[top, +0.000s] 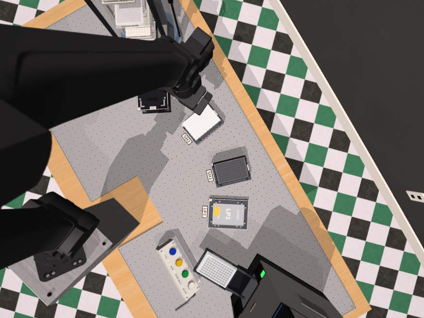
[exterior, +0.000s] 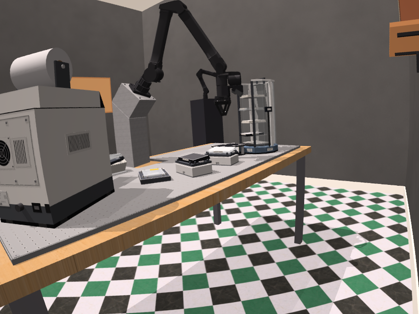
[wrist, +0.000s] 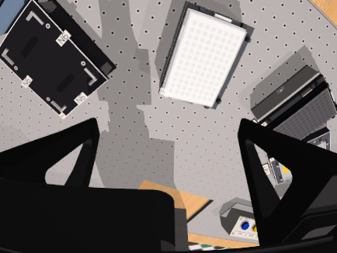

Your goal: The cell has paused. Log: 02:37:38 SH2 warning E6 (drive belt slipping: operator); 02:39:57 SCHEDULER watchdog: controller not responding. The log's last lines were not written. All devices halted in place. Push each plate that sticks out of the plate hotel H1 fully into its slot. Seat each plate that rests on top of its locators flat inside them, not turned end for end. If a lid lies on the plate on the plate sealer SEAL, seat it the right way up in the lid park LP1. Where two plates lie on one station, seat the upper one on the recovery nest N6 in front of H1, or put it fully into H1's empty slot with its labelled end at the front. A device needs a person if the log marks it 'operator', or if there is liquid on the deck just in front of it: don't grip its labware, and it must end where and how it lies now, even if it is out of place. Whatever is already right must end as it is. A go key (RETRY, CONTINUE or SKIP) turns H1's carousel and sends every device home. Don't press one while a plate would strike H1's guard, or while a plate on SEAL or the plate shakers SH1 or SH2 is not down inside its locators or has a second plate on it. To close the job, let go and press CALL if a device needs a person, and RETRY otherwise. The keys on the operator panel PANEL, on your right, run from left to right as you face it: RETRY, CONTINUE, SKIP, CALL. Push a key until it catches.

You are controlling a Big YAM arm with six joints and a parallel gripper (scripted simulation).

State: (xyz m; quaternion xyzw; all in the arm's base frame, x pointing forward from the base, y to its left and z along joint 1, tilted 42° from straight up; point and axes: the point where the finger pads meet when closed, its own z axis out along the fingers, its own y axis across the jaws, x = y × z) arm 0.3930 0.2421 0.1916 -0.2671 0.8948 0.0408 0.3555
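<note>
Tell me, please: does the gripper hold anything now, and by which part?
Nothing is held. The gripper is open, its fingers spread wide with only deck between them, high above the white plate.

N6 nest (top: 153, 102) beside SH2 plate (top: 201, 123), SH1 plate (top: 231, 169) beyond

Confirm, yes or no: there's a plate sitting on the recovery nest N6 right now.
No. In the wrist view the recovery nest N6 shows only its bare black surface and corner locators, with no plate on it.
</note>
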